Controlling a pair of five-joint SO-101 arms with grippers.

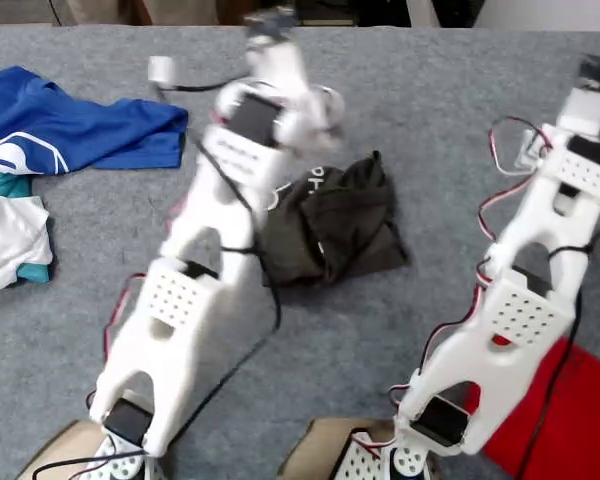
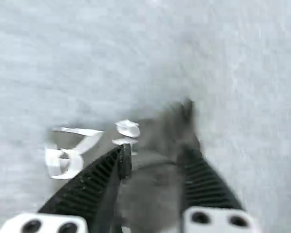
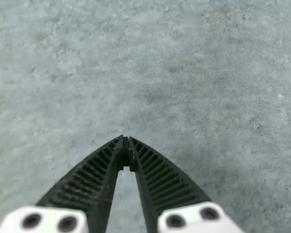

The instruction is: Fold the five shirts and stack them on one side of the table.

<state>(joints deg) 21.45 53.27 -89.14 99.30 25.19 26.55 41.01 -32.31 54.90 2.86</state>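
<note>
My R gripper (image 3: pixel 126 143) pinched shut, empty, L gripper (image 2: pixel 155 156) agape over dark shirt (image 1: pixel 340 220), blue shirt (image 1: pixel 80 125) upper left, red shirt (image 1: pixel 592 432) lower right

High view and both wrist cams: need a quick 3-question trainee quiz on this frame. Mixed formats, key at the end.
1. True or false: the right hand is shut, with bare grey table under it.
2. Pick one: the left hand is over which shirt? A the blue one; B the dark shirt; C the white and teal one.
3. Fill in: the shirt beside the right arm's base is coloured ___.

Key: 1 true. 2 B. 3 red.
</note>
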